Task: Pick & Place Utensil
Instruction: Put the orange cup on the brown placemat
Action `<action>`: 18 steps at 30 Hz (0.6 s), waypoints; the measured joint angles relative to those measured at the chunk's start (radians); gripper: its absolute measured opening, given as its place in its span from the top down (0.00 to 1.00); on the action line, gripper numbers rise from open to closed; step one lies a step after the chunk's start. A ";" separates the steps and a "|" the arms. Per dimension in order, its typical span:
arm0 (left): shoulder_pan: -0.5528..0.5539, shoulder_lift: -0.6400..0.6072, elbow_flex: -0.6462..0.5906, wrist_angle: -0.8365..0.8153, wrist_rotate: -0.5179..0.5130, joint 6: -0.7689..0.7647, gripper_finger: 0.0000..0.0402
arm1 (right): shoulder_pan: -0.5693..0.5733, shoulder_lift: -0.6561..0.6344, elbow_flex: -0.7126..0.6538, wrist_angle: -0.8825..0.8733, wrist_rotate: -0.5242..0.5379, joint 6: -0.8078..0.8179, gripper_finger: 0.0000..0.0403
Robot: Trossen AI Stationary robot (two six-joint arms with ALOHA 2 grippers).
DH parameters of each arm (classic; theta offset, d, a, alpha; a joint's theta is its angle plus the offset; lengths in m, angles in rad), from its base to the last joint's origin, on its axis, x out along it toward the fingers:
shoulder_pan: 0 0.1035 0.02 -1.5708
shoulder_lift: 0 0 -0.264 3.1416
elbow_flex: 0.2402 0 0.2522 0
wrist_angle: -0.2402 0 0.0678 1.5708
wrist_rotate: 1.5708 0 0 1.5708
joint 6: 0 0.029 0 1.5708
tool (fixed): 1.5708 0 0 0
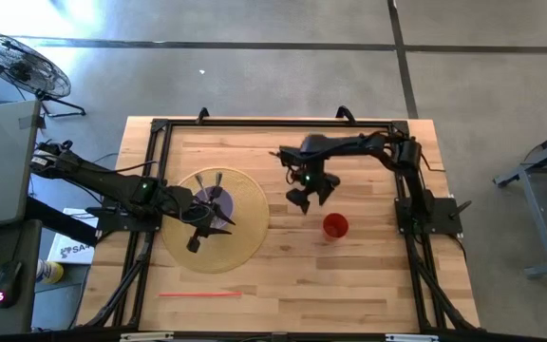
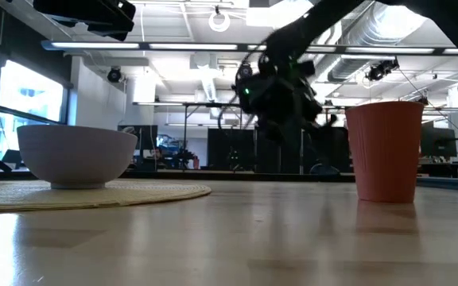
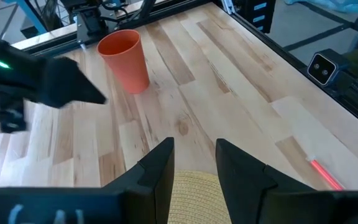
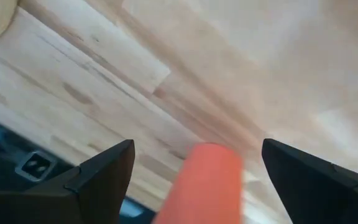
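Observation:
A thin red stick (image 1: 199,294) is lying flat on the wood near the table's near edge; it also shows in the left wrist view (image 3: 325,175). A red cup (image 1: 335,226) (image 2: 384,151) stands upright right of centre. My left gripper (image 1: 218,224) (image 3: 194,165) is open and hovers over the round straw placemat (image 1: 245,237), pointing toward the cup (image 3: 124,59). My right gripper (image 1: 310,198) (image 2: 281,87) (image 4: 197,146) is wide open in the air, just beyond and left of the cup (image 4: 204,183). Neither gripper holds anything.
A pale bowl (image 2: 76,155) (image 1: 212,195) sits on the placemat (image 2: 94,195) at the table's left. A black frame (image 1: 283,123) runs around the wooden top. Bare wood lies between the placemat, the cup and the stick.

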 joint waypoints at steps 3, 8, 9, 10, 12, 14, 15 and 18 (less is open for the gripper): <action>0.000 0.000 0.000 -0.001 0.000 0.000 0.71 | -0.001 0.000 0.114 -0.122 0.112 -0.049 0.14; 0.000 0.000 0.000 -0.036 0.000 0.000 0.71 | 0.027 -0.039 0.250 -0.295 0.285 -0.081 0.14; 0.000 0.000 0.000 -0.039 0.000 0.000 0.71 | 0.037 -0.056 0.258 -0.309 0.307 -0.070 0.14; 0.000 0.000 0.000 -0.040 0.000 0.000 0.71 | 0.049 -0.077 0.259 -0.321 0.333 -0.055 0.14; 0.000 0.000 0.000 -0.038 0.000 0.000 0.71 | 0.078 -0.119 0.254 -0.337 0.373 -0.027 0.14; 0.000 0.000 0.000 -0.032 0.000 0.000 0.71 | 0.108 -0.177 0.220 -0.332 0.392 0.002 0.14; 0.000 0.000 0.000 -0.031 0.000 0.000 0.71 | 0.127 -0.207 0.199 -0.334 0.393 0.020 0.14; 0.000 0.000 0.000 -0.031 0.000 -0.001 0.71 | 0.191 -0.311 0.117 -0.328 0.394 0.097 0.14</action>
